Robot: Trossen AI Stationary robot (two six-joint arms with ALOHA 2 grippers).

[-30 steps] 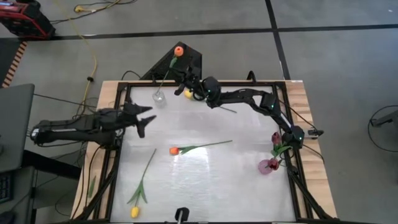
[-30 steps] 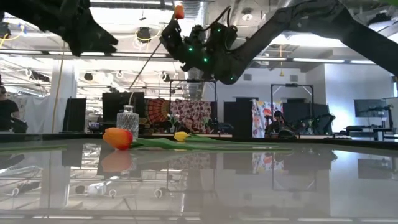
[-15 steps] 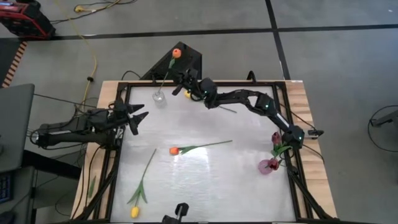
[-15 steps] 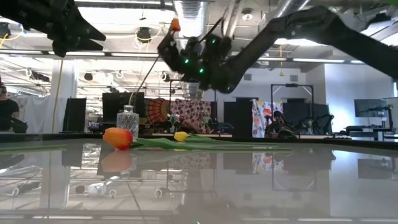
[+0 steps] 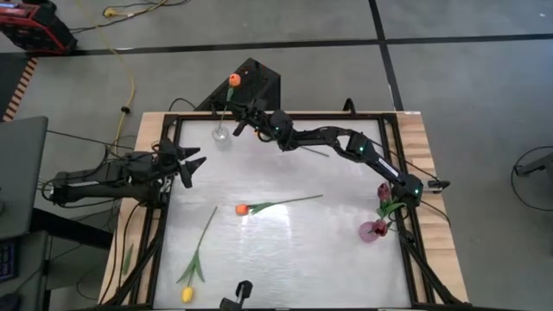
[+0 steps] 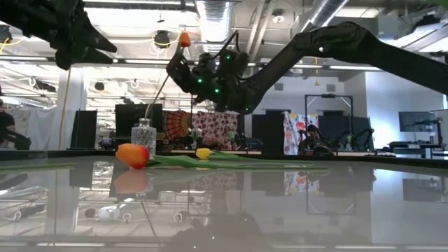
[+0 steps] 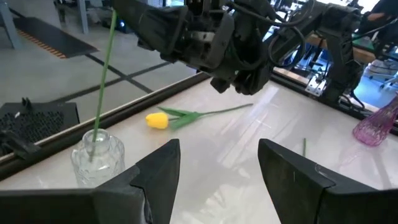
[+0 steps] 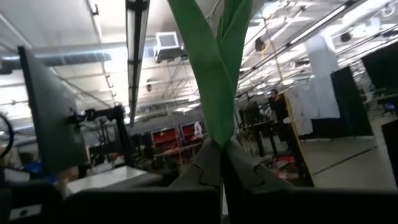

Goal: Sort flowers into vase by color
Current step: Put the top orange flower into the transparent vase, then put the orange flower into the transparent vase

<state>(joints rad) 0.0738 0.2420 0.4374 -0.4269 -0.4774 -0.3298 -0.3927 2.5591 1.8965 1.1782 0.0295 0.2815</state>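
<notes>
White glossy tabletop (image 5: 285, 250) in a black frame, workshop behind. Right gripper (image 5: 243, 120) at the far edge, jaws closed on the stem of an orange tulip (image 5: 233, 79) whose foot already stands in the clear vase (image 5: 221, 134); the head leans out past the table edge. Left gripper (image 5: 186, 161) waits half open, empty, at the left edge. Loose flowers: orange one (image 5: 243, 209) mid-table, yellow one (image 5: 187, 295) near the front, another yellow (image 7: 157, 120) by the vase. Pink vase (image 5: 373, 231) on the right holds dark red tulips (image 5: 384, 192).

Step in hand, as I judge it: seating the stem. Lower until it bottoms, open slowly, withdraw straight back so the vase is not tipped.
</notes>
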